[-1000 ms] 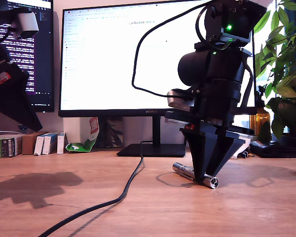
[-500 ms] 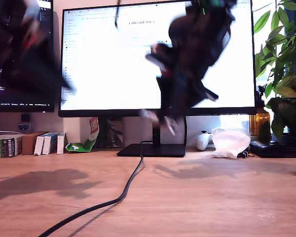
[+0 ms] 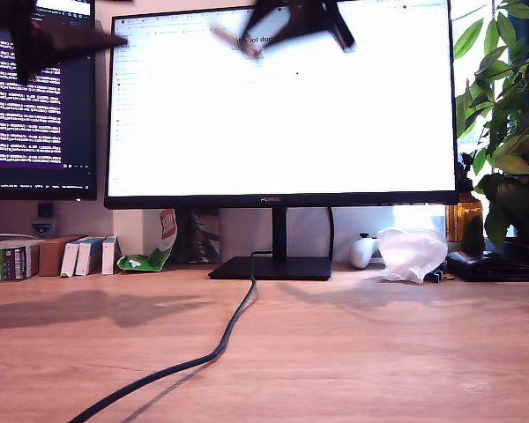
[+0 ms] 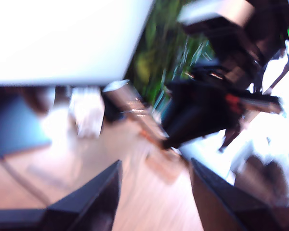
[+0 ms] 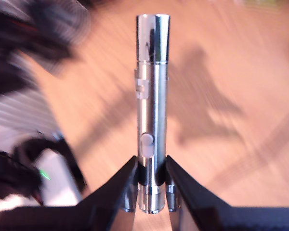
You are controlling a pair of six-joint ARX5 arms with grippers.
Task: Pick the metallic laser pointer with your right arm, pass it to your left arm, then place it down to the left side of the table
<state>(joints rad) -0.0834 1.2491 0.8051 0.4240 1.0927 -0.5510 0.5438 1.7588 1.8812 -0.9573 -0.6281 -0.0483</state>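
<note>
Fingers [image 5: 135, 185] on my second gripper [image 5: 151, 185] pinch the metallic laser pointer [image 5: 152, 96] near its bottom end, high above the tabletop [image 3: 335, 352]. Most of it sticks out past the tips. My first gripper [image 4: 154, 192] has its fingers spread apart with nothing in them, near the other arm. I think the pointer is hard, light, shiny and slippery. The free upper half looks best to grab.

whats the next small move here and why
Probably bring my first pincer in around the free end of the laser pointer. My second pincer clamps only its base, high above the table, while my first pincer is open and empty, facing the pointer.
</note>
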